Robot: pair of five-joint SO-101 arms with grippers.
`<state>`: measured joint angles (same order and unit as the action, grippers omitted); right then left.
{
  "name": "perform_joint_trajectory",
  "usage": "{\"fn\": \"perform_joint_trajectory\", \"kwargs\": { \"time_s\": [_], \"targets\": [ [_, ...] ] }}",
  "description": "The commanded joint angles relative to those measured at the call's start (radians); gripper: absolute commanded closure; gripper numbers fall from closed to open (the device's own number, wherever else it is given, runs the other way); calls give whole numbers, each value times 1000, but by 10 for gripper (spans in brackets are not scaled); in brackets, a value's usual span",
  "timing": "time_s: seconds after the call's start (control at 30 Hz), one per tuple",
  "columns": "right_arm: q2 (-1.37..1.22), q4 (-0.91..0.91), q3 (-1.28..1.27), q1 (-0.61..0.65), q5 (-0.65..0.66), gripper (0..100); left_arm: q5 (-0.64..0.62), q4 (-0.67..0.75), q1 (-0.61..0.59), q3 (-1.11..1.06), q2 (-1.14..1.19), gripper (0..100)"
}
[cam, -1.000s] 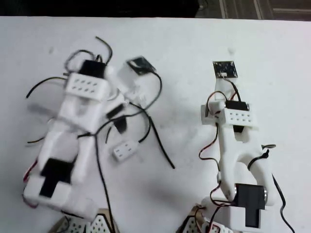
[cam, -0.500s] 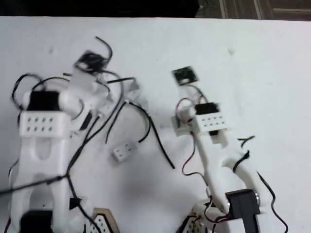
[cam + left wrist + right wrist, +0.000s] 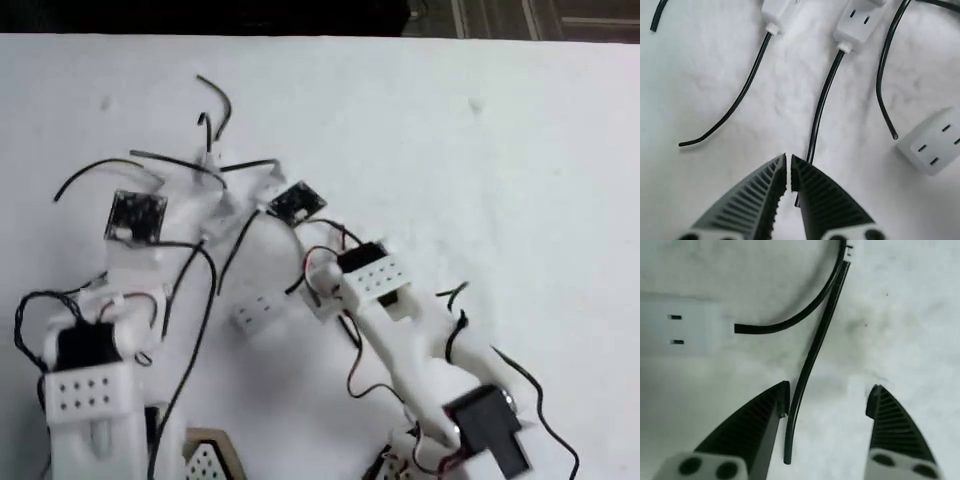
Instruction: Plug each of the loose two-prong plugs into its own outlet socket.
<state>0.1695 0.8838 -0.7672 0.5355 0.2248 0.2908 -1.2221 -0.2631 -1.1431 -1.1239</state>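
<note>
1. Left gripper point(image 3: 788, 166): jaws all but closed, with a hairline slit between the tips and nothing pinched. It hung low over the tabletop point(image 3: 700, 90).
2. First cord point(image 3: 822, 105), black, passed just beside one jaw and slipped under it, not between the jaws. Its other end met a white two-prong plug point(image 3: 857, 22).
3. That plug lay flat with its long axis in line with its cord. The cord end pointed toward the jaws and the far end pointed away. Two small dark marks showed on its upper face.
4. Second plug point(image 3: 779, 9), also white, lay just beside the first and roughly parallel, cut off by the frame edge. Its second cord point(image 3: 740, 97) curved away to a loose end.
5. Outlet block point(image 3: 934, 146) lay off to one side of the jaws, slot pairs facing up, apart from both plugs and with nothing plugged in.
6. High view: outlet block point(image 3: 258, 310) sat between the two arms, its long axis tilted and rising toward the right. A cord tangle point(image 3: 215, 170) lay behind it.
7. Right gripper point(image 3: 829, 392): jaws wide open and empty. A straight cord point(image 3: 812, 360) lay on the tabletop between them, close against one jaw.
8. Socket piece point(image 3: 677, 330), white, lay to the side of that jaw with one slot pair facing the camera. The cut end of a curved cord point(image 3: 737, 329) pointed at it from just beside. Couldn't tell if it was the same block.
</note>
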Motion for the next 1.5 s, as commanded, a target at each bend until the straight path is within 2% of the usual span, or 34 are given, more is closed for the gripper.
{"fn": "perform_joint_trajectory", "kwargs": {
  "time_s": [0.0,0.07,0.2,0.23,0.27,0.33,0.53,0.7,1.0,1.3,1.47],
  "targets": [
    [-68,-24,5,13,8,752,-6,25,-8,-61,-114,954],
    [-93,-24,5,12,8,778,-6,25,-8,-74,-130,954],
    [-93,-39,5,13,9,980,-2,34,-7,-106,-133,954],
    [-93,-47,-2,10,9,988,15,34,-2,-117,-134,954],
    [-93,-45,-5,7,9,961,48,34,-1,-124,-134,954],
    [-93,-22,2,-21,9,987,91,35,-1,-133,-134,954],
    [13,-16,12,-209,9,981,92,98,-2,-170,-134,954],
    [191,93,12,-323,-2,981,92,103,-2,-173,-133,954],
    [530,331,14,-355,-242,981,92,103,-2,-175,-131,954],
    [1052,458,18,-355,-133,981,94,132,-1,-201,-134,954],
    [1299,455,20,-352,23,978,94,129,-1,-201,-134,954]
  ]
}}
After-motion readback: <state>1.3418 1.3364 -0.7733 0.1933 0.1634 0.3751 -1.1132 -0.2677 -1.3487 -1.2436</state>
